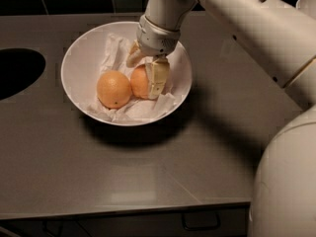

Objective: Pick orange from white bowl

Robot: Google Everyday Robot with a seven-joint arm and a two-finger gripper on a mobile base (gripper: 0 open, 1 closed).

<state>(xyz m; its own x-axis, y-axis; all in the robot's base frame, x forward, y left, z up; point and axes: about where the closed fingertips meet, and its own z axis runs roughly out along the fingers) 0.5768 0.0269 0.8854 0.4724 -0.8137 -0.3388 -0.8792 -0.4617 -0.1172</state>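
The white bowl (75, 65) sits on the grey counter, lined with crumpled white paper. Two oranges lie in it side by side. The deeper reddish orange (139, 83) is on the right. The paler one (113, 89) with a small dark dot is on the left. My gripper (146, 68) reaches down into the bowl from the upper right. It is open, and its fingers straddle the reddish orange. One finger (158, 77) covers the orange's right side. The other is at its back left. The orange rests on the paper.
A dark oval opening (15, 73) is set into the counter at the left. The counter's front edge runs along the bottom, with a drawer handle (200, 223) below it. My white arm and body fill the right side. A dark tiled wall is behind the counter.
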